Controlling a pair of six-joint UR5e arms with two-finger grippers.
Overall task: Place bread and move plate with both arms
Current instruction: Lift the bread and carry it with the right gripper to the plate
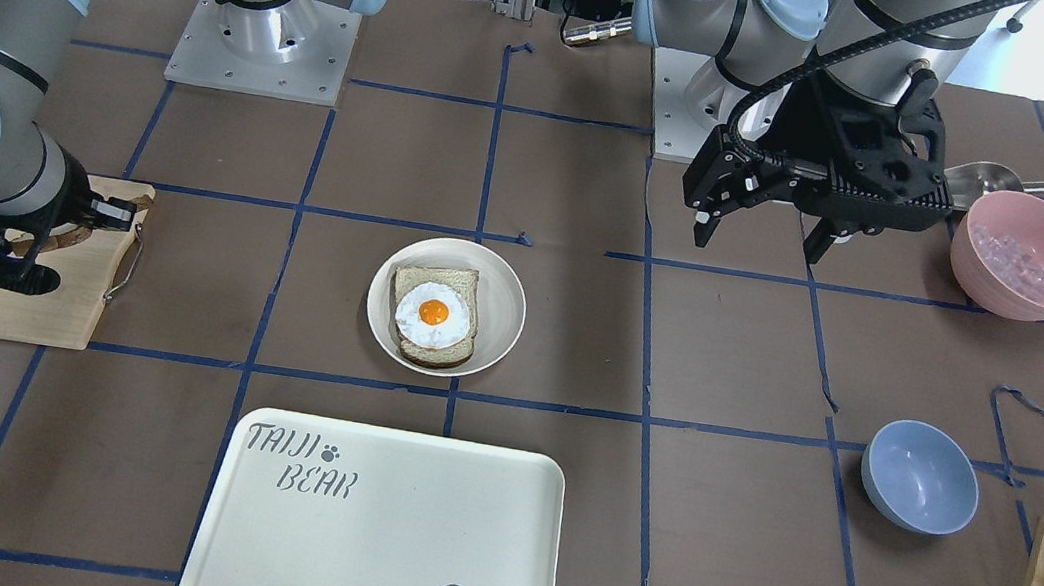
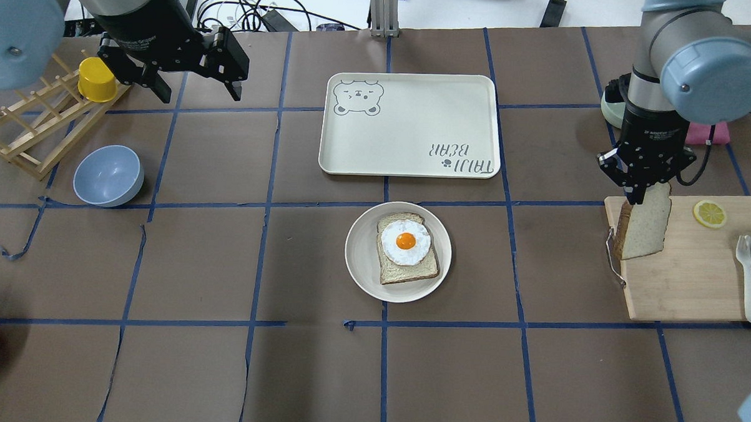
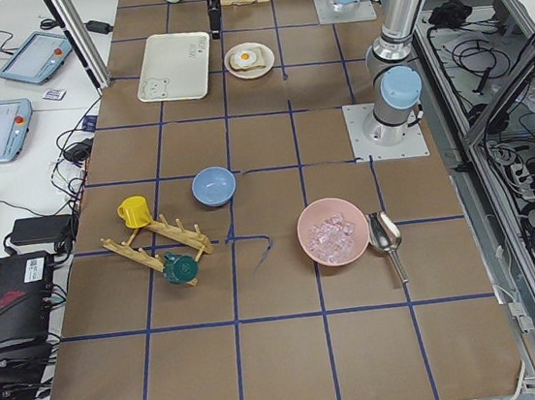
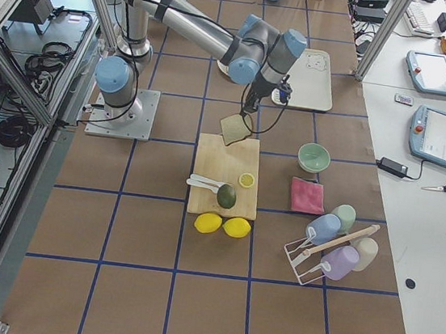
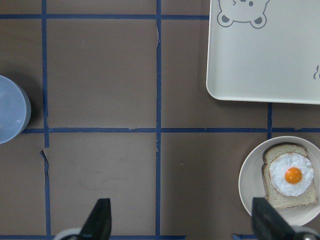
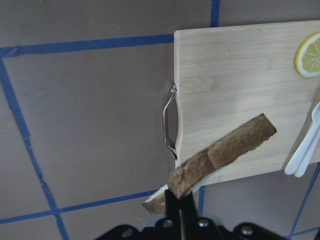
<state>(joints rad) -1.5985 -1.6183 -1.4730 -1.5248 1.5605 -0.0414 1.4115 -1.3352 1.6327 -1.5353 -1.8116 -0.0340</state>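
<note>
Bread (image 2: 646, 227) hanging on edge from the right gripper (image 2: 638, 196), over the handle end of the cutting board (image 2: 685, 278).

The right jaws are pinched onto the slice's top crust, so its long axis runs straight down and its speckled faces stand upright. In the right wrist view the brown crust edge runs slantwise from lower left to upper right. The left gripper (image 2: 200, 92) hovers with jaws spread wide and nothing between them, beyond the blue bowl (image 2: 108, 175). The plate (image 2: 358, 251) sits at the table's middle, well apart from the bread, and holds an egg-topped slice (image 2: 407, 248). Just beyond it lies the cream tray (image 2: 410, 121), printed "TAIJI BEAR" with a paw mark and a bear's face. White lettering on the gripper bodies is too small to read.
</note>
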